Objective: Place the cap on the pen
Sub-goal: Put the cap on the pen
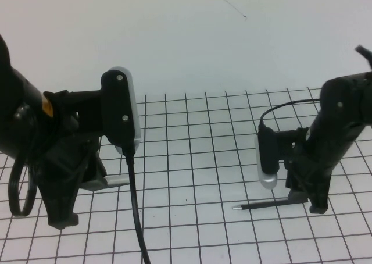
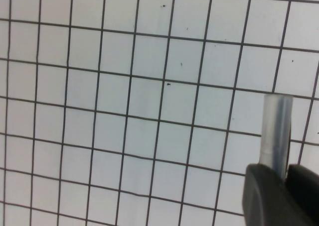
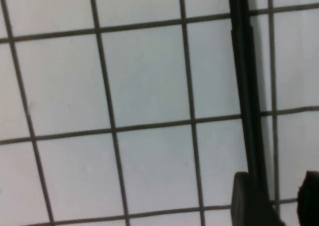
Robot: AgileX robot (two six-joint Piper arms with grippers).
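Observation:
The pen (image 1: 268, 204) is a thin black stick lying on the grid mat, its silvery tip pointing left. My right gripper (image 1: 308, 203) is down at the pen's rear end. In the right wrist view the pen (image 3: 246, 86) runs between the fingers of my right gripper (image 3: 276, 188). It lies against one finger (image 3: 249, 203), and a gap of mat shows before the other, so the jaws stand open. My left gripper (image 1: 87, 184) is shut on the translucent grey cap (image 1: 114, 181), held above the mat. The left wrist view shows the cap (image 2: 277, 131) sticking out of my left gripper (image 2: 286, 172).
The white mat with a black grid (image 1: 197, 159) covers the table's near part. A plain white surface (image 1: 186, 37) lies beyond it. A black cable (image 1: 136, 217) hangs from the left wrist camera.

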